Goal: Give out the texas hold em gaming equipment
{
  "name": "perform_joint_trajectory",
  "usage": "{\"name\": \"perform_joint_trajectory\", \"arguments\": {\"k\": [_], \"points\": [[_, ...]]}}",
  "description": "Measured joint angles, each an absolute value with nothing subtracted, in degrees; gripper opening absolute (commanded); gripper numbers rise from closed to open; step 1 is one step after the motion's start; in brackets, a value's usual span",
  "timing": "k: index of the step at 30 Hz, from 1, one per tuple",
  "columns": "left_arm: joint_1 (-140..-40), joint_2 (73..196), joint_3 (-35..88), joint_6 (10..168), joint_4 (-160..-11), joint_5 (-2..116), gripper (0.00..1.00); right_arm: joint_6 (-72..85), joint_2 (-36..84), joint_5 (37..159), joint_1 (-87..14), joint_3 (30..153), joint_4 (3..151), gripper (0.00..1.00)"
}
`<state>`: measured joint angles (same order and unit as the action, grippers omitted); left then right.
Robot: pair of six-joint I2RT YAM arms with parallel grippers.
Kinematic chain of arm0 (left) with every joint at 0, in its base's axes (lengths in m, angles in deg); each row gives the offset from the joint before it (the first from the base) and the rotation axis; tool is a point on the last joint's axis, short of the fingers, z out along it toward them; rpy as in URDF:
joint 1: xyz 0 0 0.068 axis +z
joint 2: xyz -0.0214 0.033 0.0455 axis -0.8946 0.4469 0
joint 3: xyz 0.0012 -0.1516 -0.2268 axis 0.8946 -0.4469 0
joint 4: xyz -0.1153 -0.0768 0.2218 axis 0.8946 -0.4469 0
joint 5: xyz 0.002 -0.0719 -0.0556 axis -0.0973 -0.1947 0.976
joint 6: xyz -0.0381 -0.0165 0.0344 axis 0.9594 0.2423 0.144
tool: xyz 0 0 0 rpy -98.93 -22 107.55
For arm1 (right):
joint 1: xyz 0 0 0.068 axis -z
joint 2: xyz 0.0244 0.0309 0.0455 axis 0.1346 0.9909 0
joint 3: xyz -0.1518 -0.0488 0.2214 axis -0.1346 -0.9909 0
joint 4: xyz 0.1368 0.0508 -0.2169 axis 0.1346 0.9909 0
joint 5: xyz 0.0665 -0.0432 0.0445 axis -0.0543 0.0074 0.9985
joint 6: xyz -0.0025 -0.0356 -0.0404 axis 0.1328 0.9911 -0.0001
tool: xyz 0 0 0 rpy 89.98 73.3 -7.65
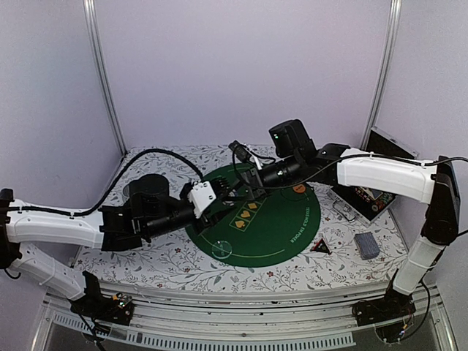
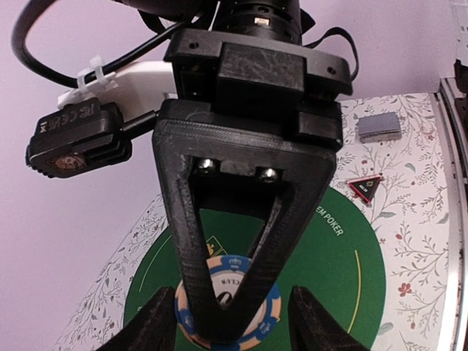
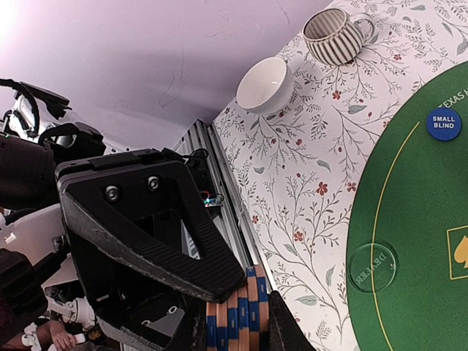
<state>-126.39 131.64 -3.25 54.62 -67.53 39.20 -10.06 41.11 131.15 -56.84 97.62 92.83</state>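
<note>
Got a stack of blue-and-orange-edged round poker chips (image 2: 272, 313) pinched in the right tool (image 3: 241, 303), over the left part of the round green felt mat (image 1: 285, 234). Got the left tool (image 2: 231, 329) spread wide either side of that stack. Spotting the grey-blue card deck (image 1: 367, 246) off right.

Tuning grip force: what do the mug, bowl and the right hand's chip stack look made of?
Striped mug: likely glazed ceramic, ribbed matte wall, thick rim.
White bowl: ceramic or melamine, smooth soft sheen.
Chip stack in the right hand: probably moulded plastic or clay composite, matte blue-and-orange edge stripes.
</note>
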Motion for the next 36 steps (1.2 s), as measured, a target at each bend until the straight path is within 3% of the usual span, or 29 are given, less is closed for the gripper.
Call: {"name": "perform_joint_trajectory", "arguments": {"k": [12,17,24,32,36], "points": [[-123.59,134.24,-1.91,54.33,-69.17,41.17,0.59,-10.69,42.73,132.09,-56.31,98.6,92.79,0.02],[-123.0,134.37,-1.67,53.68,-70.24,42.09,0.53,-10.72,42.75,132.29,-56.31,98.97,92.77,0.02],[-122.67,134.46,-0.91,53.39,-70.99,43.09,0.55,-10.89,42.97,132.51,-56.31,99.0,92.53,0.02],[-122.41,134.81,-0.3,52.94,-71.25,43.53,0.22,-11.5,43.15,132.59,-56.29,99.0,92.46,0.02],[-122.32,134.81,-0.3,53.33,-71.34,43.88,0.0,-11.61,43.17,132.72,-56.18,99.0,92.42,0.02]]}}
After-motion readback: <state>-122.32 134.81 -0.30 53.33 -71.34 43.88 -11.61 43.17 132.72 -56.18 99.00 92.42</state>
